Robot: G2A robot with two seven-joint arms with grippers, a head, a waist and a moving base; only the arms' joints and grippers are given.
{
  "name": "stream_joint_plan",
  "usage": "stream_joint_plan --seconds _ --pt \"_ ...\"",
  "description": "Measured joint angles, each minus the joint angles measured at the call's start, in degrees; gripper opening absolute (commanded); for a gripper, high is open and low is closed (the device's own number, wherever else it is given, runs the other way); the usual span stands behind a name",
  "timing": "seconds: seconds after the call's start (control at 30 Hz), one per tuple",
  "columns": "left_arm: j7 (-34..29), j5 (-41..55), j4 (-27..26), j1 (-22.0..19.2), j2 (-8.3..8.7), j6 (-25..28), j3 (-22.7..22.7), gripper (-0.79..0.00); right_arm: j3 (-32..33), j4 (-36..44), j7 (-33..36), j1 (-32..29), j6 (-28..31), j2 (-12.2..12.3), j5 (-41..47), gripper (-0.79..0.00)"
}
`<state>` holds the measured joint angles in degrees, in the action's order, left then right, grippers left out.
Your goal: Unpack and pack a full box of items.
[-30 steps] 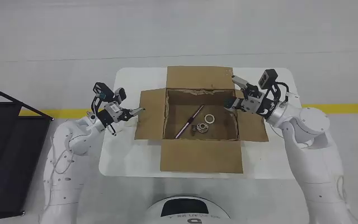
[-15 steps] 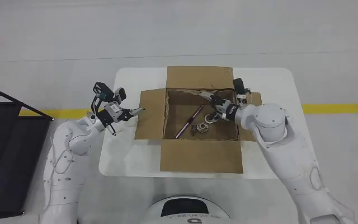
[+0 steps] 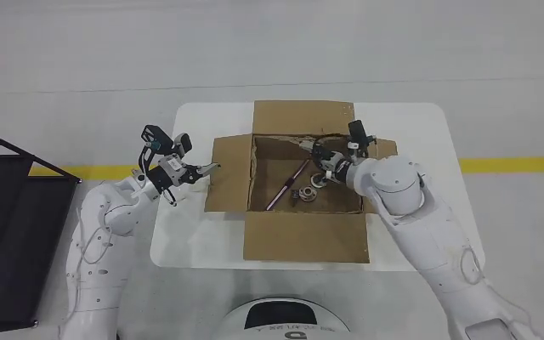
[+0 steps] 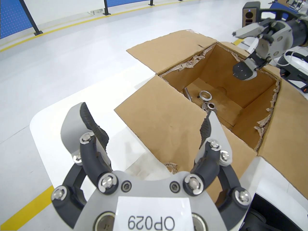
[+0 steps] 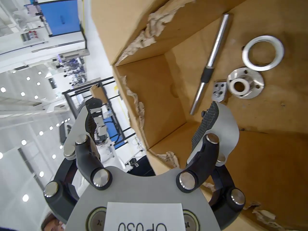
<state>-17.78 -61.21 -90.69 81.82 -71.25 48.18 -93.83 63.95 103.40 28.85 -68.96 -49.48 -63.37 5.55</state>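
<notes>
An open cardboard box (image 3: pixel 306 236) stands mid-table with its flaps spread. On its floor lie a metal rod (image 3: pixel 289 184), a flat ring (image 3: pixel 320 179) and a flanged hub (image 3: pixel 306 195). In the right wrist view the rod (image 5: pixel 213 60), ring (image 5: pixel 262 53), hub (image 5: pixel 245 82) and a small drilled block (image 5: pixel 220 90) are below my right gripper (image 5: pixel 154 104). That gripper (image 3: pixel 313 150) hangs open and empty inside the box's far right part. My left gripper (image 3: pixel 206 169) is open and empty beside the left flap (image 4: pixel 158 123), outside the box.
The white table (image 3: pixel 425 127) has bare room on both sides of the box. Torn paper edging lines the box's inner corners (image 5: pixel 156 25). A black rack (image 3: pixel 25 221) stands off the table's left side.
My right arm has swung from over the right flap into the box opening, turning its gripper towards the parts. The left arm has kept still.
</notes>
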Motion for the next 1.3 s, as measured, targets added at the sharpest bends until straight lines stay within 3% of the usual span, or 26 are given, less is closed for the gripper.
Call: stream_joint_plan --seconds 0.1,0.17,0.23,0.27,0.3,0.4,0.63,0.83,0.97,1.13,1.3 --pt "0.0 0.0 0.0 0.0 0.0 0.0 0.0 0.0 -4.7 -2.2 0.6 2.3 -7.2 0.0 -5.7 0.0" --pt "0.0 0.0 0.0 0.0 0.0 0.0 0.0 0.0 -6.9 -4.7 2.3 4.0 -8.7 0.1 -7.9 0.0" --pt "0.0 0.0 0.0 0.0 0.0 0.0 0.0 0.0 -8.3 -6.9 2.9 5.1 -8.6 0.2 -10.4 -0.123" --pt "0.0 0.0 0.0 0.0 0.0 0.0 0.0 0.0 -8.9 -7.8 3.6 5.7 -8.5 0.2 -11.5 -0.234" --pt "0.0 0.0 0.0 0.0 0.0 0.0 0.0 0.0 -9.3 -8.1 4.2 6.1 -8.5 0.3 -12.1 -0.406" --pt "0.0 0.0 0.0 0.0 0.0 0.0 0.0 0.0 -10.2 -9.4 5.2 7.2 -8.5 0.3 -14.3 -0.459" --pt "0.0 0.0 0.0 0.0 0.0 0.0 0.0 0.0 -14.3 -16.9 6.9 11.0 -8.5 -1.2 -21.2 -0.489" --pt "0.0 0.0 0.0 0.0 0.0 0.0 0.0 0.0 -17.8 -23.9 13.1 15.3 -8.5 -3.2 -26.0 -0.526" --pt "0.0 0.0 0.0 0.0 0.0 0.0 0.0 0.0 -19.8 -26.5 17.0 17.3 -8.5 -4.7 -29.5 -0.511" --pt "0.0 0.0 0.0 0.0 0.0 0.0 0.0 0.0 -19.3 -24.4 17.5 17.2 -8.5 -5.9 -31.9 -0.489" --pt "0.0 0.0 0.0 0.0 0.0 0.0 0.0 0.0 -16.5 -15.6 17.1 12.7 -8.5 -5.6 -37.9 -0.471"
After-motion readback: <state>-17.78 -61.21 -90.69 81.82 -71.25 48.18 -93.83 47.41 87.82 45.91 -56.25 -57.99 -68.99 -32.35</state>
